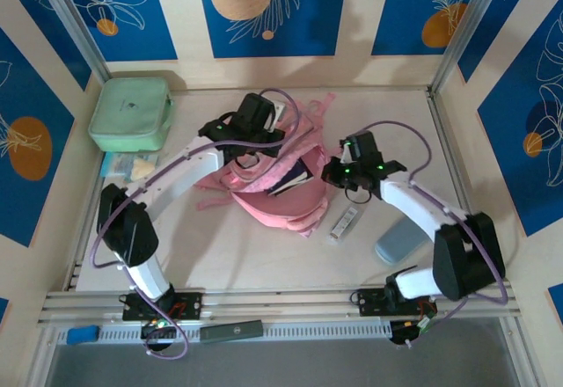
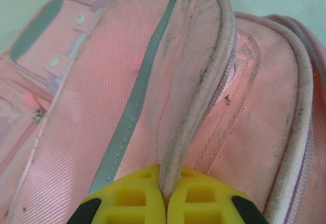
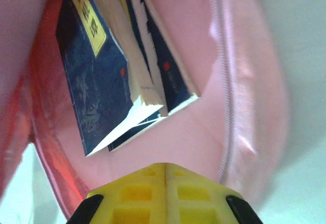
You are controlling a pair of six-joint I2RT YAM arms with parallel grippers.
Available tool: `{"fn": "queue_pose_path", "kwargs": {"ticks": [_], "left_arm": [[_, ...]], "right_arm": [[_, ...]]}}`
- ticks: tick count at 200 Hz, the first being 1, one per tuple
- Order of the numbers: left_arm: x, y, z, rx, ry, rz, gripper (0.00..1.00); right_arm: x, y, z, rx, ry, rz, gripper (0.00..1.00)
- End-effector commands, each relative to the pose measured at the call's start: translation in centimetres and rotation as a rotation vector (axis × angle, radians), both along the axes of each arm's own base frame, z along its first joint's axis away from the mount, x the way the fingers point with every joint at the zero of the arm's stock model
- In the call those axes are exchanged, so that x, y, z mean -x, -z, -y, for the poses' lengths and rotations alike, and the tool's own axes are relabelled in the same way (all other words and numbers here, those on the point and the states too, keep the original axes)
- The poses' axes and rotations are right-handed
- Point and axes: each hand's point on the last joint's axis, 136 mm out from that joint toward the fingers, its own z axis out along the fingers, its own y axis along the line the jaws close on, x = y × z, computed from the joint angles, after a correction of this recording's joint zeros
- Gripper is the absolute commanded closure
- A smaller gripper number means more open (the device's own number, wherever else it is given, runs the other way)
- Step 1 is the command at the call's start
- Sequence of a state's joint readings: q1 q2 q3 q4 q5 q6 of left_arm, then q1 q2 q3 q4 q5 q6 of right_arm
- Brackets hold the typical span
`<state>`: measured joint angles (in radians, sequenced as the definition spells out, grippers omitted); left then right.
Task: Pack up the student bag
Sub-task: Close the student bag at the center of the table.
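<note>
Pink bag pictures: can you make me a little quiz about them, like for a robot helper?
1. True or false: the left gripper pinches an edge of the bag.
2. What is inside the bag? A books, B apples, C shoes.
3. Fill in: the case in the far left corner is ____ in colour.
Key: 1 true; 2 A; 3 green.
</note>
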<state>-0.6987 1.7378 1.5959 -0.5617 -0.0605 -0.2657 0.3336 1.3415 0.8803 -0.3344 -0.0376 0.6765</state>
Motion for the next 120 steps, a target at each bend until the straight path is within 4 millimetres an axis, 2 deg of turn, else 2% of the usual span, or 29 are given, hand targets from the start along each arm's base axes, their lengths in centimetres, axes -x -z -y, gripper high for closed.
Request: {"fn": "queue_pose_path", "kwargs": {"ticks": [1, 32, 58, 73, 84, 109, 120], "left_arm": [[-1.7, -0.2, 2.1, 0.102, -0.105, -0.023, 1.0], [-3.0, 2.3, 3.8, 0.111, -0.151, -0.064, 1.0], [-2.6, 2.6, 4.8, 0.13, -0.104, -0.089, 1.0], [-1.9, 2.0, 4.7, 0.127, -0.066, -0.098, 0.69], [-1.0, 1.2, 4.4, 0.127, -0.04, -0.103, 0.52], [1.9, -1.0, 2.7, 0.188, -0.008, -0.091, 0.35], [3.1, -1.0, 1.2, 0.218, -0.035, -0.09, 0.32]], "right_arm": [[1.8, -0.6, 3.0, 0.019, 0.054, -0.054, 0.93], [2.2, -2.6, 5.2, 0.006, 0.099, -0.029, 0.92], [3.0, -3.7, 4.7, -0.003, 0.052, -0.025, 0.91], [3.4, -4.0, 4.3, 0.009, 0.035, -0.031, 0.91], [3.8, -4.2, 4.1, 0.022, 0.022, -0.031, 0.9], [4.7, -4.5, 3.5, 0.07, -0.007, -0.052, 0.88], [5.2, -4.6, 3.0, 0.099, -0.029, -0.059, 0.87]]}}
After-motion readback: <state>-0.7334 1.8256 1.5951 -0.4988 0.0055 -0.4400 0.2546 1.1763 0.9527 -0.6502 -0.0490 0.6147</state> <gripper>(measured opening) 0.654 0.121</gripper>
